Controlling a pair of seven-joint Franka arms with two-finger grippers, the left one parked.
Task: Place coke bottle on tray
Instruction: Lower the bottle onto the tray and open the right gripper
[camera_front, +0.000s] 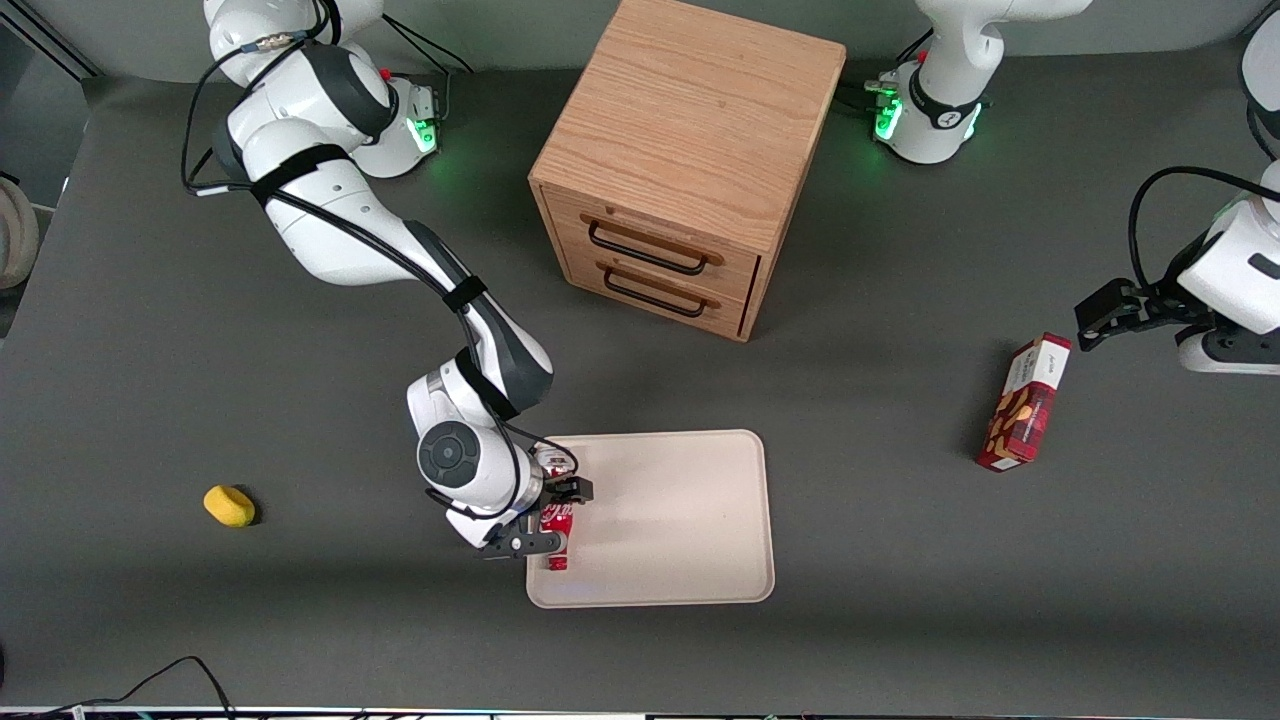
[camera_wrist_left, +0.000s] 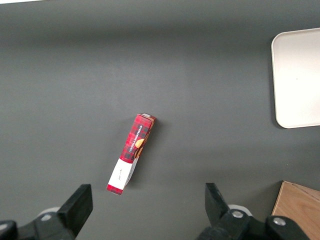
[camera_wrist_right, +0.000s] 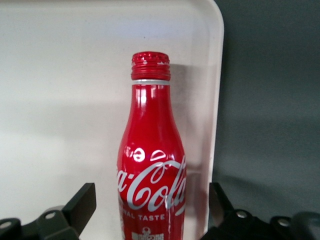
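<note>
The gripper (camera_wrist_right: 152, 210) is sitting open around the coke bottle (camera_wrist_right: 152, 160) on the tray (camera_front: 680, 520).

Its two fingers (camera_wrist_right: 80, 205) are standing apart on each side of the bottle, not squeezing it. The bottle is lying on the tray, just inside the rim at the working arm's end, cap pointing toward the front camera. It looks hard, shiny and slippery, and probably light. Being round, it might roll, so the wide red middle is the best place to hold. The rim is low and close beside it. Most of the tray is bare, giving lots of room. The wooden cabinet (camera_front: 690, 160), snack box (camera_front: 1025, 405) and a small yellow thing (camera_front: 229, 505) are sitting well apart from it.
</note>
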